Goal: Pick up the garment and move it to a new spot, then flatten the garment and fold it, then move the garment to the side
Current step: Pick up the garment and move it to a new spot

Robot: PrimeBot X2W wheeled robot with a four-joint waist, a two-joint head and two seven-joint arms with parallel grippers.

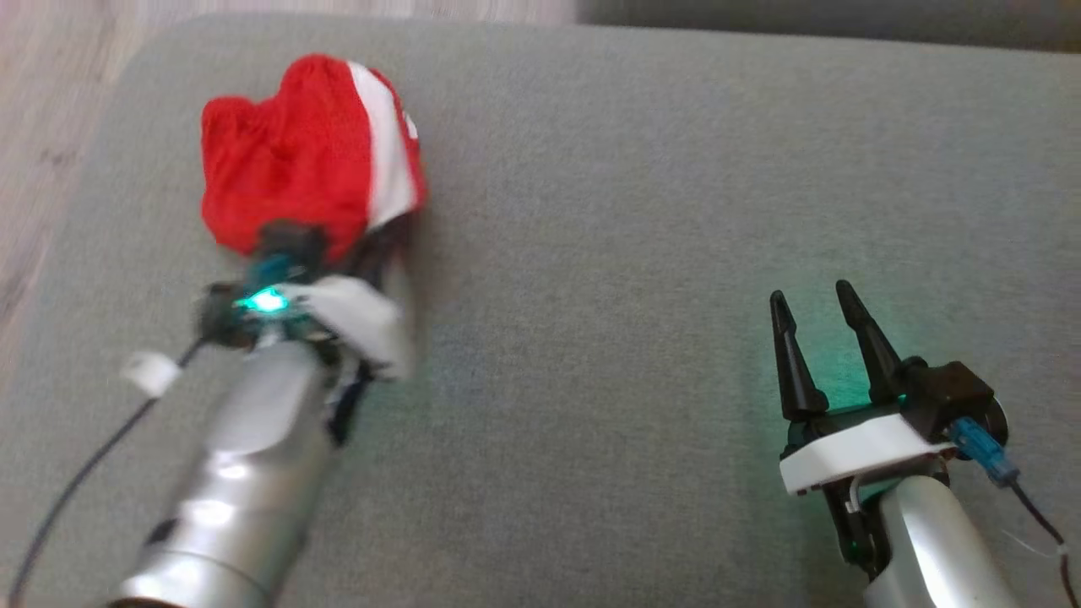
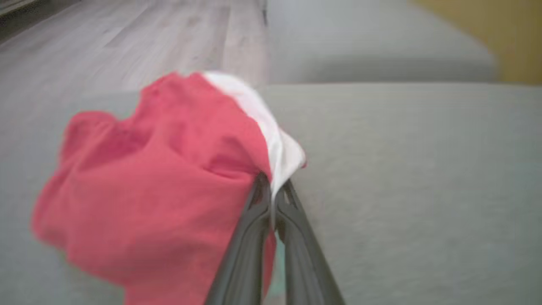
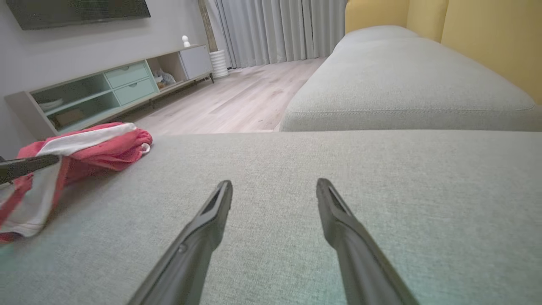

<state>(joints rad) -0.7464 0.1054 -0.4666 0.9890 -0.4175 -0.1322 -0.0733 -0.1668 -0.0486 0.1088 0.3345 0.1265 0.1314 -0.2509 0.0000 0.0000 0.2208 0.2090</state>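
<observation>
**Opening step: pick-up and relocation.** The red-and-white garment [image 1: 296, 160] sits bunched at the far left corner of the grey seat cushion [image 1: 633, 211], close to the cushion's left edge. Your left gripper [image 2: 273, 186] is clamped on a fold where the red cloth meets the white band. The blur hides whether the bundle is clear of the cushion. Your right gripper [image 1: 811, 291] hovers over the near right part of the cushion, fingers apart and holding nothing. By these views the grasp is made and the carry is not yet done; flattening, folding and setting aside remain. Next, you likely need to raise the bundle off the cushion and carry it toward the cushion's open middle, where the right gripper could reach a second edge.
</observation>
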